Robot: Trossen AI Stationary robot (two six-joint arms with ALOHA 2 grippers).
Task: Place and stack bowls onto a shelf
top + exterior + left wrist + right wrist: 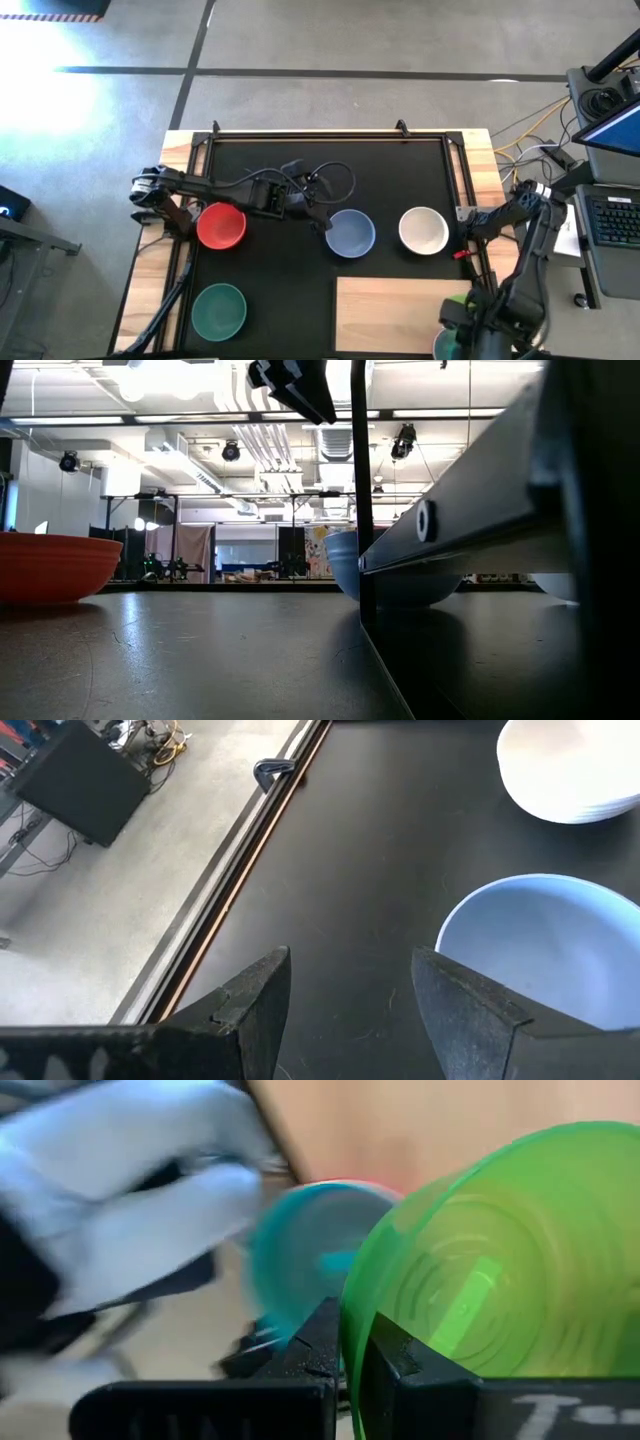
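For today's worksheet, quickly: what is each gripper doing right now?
Left gripper: open, empty, beside the round periwinkle plastic bowl.
Right gripper: shut on the rim of the small light green plastic bowl.

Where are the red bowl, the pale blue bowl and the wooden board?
red bowl (221, 226): high view, its inside.
pale blue bowl (351, 233): high view, its inside, beside the left claw (318, 218).
wooden board (390, 312): high view, bare top.

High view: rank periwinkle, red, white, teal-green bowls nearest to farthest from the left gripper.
From the left gripper, open at mat centre:
1. Periwinkle bowl, right beside it, toward the right arm.
2. Red bowl and white bowl, on opposite sides, too close to call.
3. Teal-green bowl, near front left corner.
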